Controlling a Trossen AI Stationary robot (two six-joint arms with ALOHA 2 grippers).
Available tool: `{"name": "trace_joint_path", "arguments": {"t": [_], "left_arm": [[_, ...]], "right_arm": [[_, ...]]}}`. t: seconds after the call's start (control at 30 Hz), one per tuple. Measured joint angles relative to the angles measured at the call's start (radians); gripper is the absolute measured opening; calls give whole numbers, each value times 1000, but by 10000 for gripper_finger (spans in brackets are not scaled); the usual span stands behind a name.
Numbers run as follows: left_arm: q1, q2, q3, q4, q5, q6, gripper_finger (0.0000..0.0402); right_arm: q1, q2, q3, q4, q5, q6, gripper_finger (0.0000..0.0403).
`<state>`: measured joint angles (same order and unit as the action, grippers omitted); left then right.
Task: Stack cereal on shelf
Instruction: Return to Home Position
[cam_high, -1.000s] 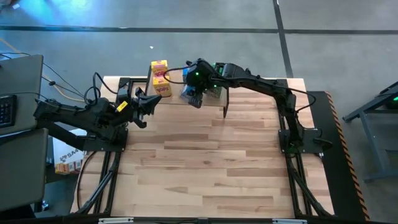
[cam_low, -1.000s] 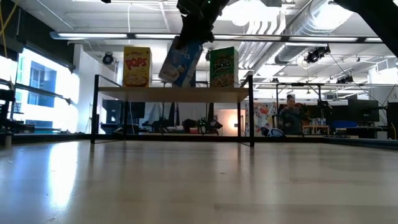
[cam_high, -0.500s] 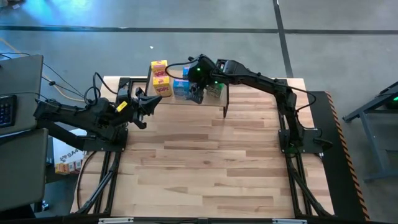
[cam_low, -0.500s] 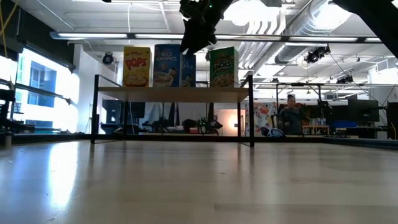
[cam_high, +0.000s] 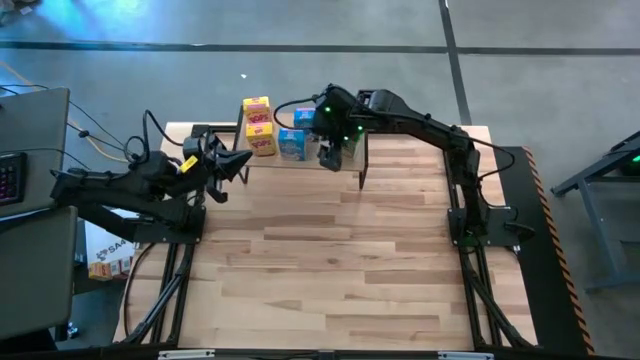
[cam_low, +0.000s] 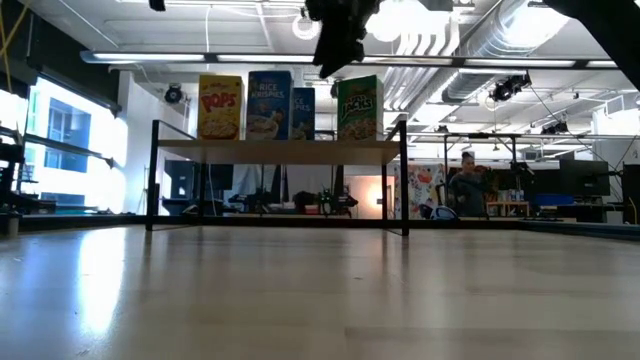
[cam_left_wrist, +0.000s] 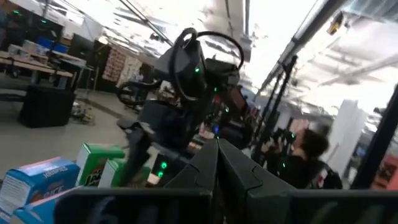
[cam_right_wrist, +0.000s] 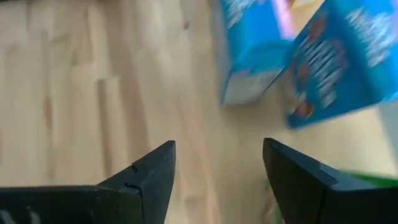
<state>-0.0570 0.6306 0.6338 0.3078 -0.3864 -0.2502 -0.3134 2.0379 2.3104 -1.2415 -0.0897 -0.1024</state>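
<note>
The shelf (cam_low: 280, 150) stands at the table's far edge. On its top stand the cereal boxes, each upright on its bottom end: a yellow one (cam_low: 220, 107), a blue one (cam_low: 268, 105), a second blue one (cam_low: 302, 113) behind it and a green one (cam_low: 360, 108). My right gripper (cam_low: 338, 62) hangs open above the boxes, between the blue and the green, pointing down; the right wrist view shows its gripper (cam_right_wrist: 217, 180) with nothing between the fingers and the blue boxes (cam_right_wrist: 249, 50) beyond. My left gripper (cam_high: 238, 163) is shut and held above the table, left of the shelf.
Another yellow box (cam_high: 256, 105) shows at the shelf's far left corner in the high view. The wide wood tabletop (cam_high: 330, 260) lies bare in front of the shelf. A person (cam_low: 465, 185) stands far off in the room behind.
My right gripper has set the tilted blue box upright on the shelf between the yellow and green boxes, let go, then risen and shifted toward the table's right edge. My left gripper has drawn back a little toward the table's left edge.
</note>
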Motion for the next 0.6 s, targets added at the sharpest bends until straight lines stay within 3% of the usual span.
{"name": "trace_joint_path", "arguments": {"t": [0.13, 0.37, 0.5, 0.6], "left_arm": [[59, -54, 0, -98, 98, 2, 0], [158, -115, 0, -232, 222, 29, 0], [187, -136, 0, -273, 292, 44, 0], [199, -151, 0, -303, 322, 45, 0]], "right_arm": [[25, -31, 0, -104, -33, -7, 182], [83, -95, -2, -101, -67, 17, 15], [105, -104, -2, -53, -76, 68, 23], [124, -105, -2, -27, -75, 90, 5]]}}
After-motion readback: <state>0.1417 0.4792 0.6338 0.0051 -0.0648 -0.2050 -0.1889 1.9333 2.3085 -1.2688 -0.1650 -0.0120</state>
